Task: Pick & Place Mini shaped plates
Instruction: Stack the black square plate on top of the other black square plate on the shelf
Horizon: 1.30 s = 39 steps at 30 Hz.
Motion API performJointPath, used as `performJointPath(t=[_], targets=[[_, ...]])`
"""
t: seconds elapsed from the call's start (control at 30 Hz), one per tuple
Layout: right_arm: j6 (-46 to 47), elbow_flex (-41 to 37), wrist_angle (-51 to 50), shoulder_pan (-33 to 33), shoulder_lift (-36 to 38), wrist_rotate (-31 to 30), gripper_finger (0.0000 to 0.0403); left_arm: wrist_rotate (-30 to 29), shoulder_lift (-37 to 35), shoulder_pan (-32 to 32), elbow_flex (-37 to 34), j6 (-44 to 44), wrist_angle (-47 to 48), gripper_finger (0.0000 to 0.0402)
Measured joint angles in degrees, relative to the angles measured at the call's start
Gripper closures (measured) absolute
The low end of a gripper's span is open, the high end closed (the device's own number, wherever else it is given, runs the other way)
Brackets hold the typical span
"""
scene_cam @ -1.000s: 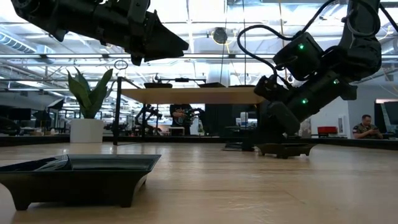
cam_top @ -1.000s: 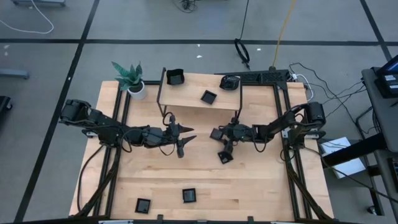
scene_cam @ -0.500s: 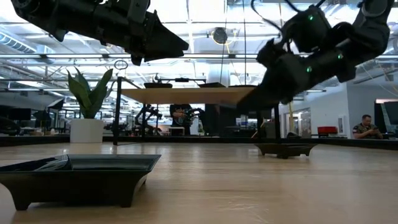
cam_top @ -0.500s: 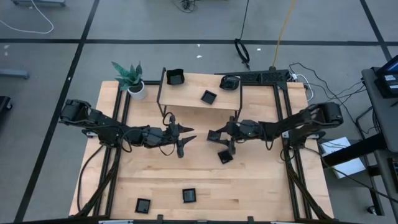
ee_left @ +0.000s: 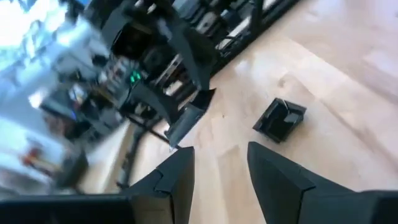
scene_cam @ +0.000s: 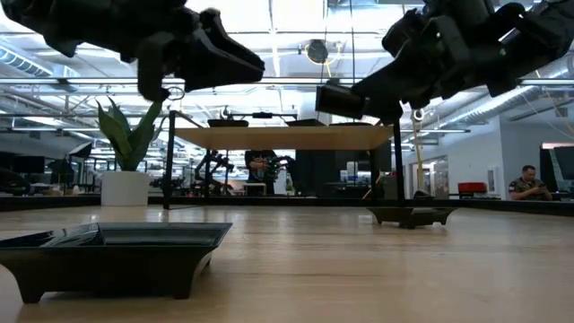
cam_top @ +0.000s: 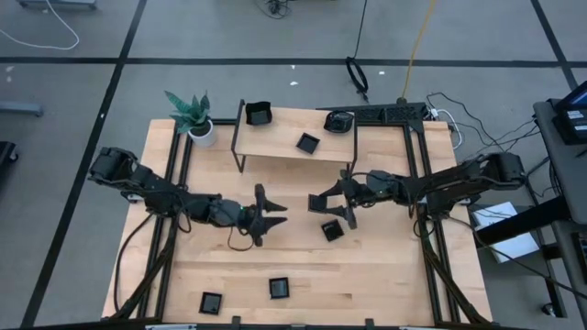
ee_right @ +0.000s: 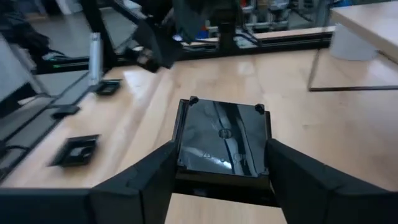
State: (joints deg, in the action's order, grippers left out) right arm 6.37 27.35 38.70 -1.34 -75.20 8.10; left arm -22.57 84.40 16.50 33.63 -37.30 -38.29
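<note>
My right gripper (cam_top: 323, 203) hangs above the table's middle, shut on a black square mini shaped plate (ee_right: 222, 138), which also shows at its tip in the low view as a dark slab (scene_cam: 343, 99). A second plate (cam_top: 332, 231) rests on its base on the table just below. My left gripper (cam_top: 264, 216) faces it from the left, open with nothing between its fingers (ee_left: 174, 180). Two more plates (cam_top: 211, 302) (cam_top: 280, 289) lie near the front edge. My right gripper pinches the plate by two opposite sides (ee_right: 181, 155) between its fingers (ee_right: 146, 180), which stand one on each side. The fingers come about level from the table's right. The plate is lifted clear of the table.
A raised wooden shelf (cam_top: 275, 147) stands at the far middle with a plate (cam_top: 307, 142) on it. Two dark dishes (cam_top: 259, 114) (cam_top: 337, 120) sit behind it, and a potted plant (cam_top: 193, 115) at the far left. Bare wood lies between the arms and the front plates.
My right gripper has risen from just above the lying plate and tipped up to about level, still carrying its plate; the plate on the table has stayed put. My left gripper has rolled about its own line and shifted a little toward the near edge.
</note>
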Motion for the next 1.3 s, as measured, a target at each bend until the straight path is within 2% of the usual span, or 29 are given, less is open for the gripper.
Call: performJointPath(t=[0.07, 0.17, 0.47, 0.7, 0.97, 1.1, 1.3], targets=[[0.00, 0.00, -0.43, 0.00, 0.96, 1.35, 0.0175, -0.15, 0.90, 0.70, 0.18, -4.08, -0.76, 0.0247], [0.50, 0.00, -0.37, 0.26, 2.17, 2.91, 0.0173, -2.09, 3.02, 0.74, 1.17, -4.70, -0.93, 0.0247], [0.65, 0.02, -0.18, 1.86, 2.91, 4.20, 0.0177, -8.17, 16.24, -2.74, 11.18, -17.00, -6.92, 0.0247], [1.24, 0.02, -0.36, 1.84, 2.91, 4.22, 0.0176, -4.43, 18.64, -3.72, 15.73, -19.64, -10.06, 0.0248], [0.90, 0.02, -0.26, 1.84, 2.93, 4.21, 0.0176, -2.45, 18.60, -3.72, 15.78, -20.00, -11.55, 0.0249], [0.87, 0.02, 0.06, 1.84, 2.93, 4.18, 0.0175, -2.43, 18.60, -3.67, 15.78, -19.97, -11.51, 0.0281], [0.87, 0.02, 0.02, 1.84, 2.93, 4.27, 0.0174, -2.45, 18.60, -3.12, 15.78, -19.22, -11.78, 0.0386]])
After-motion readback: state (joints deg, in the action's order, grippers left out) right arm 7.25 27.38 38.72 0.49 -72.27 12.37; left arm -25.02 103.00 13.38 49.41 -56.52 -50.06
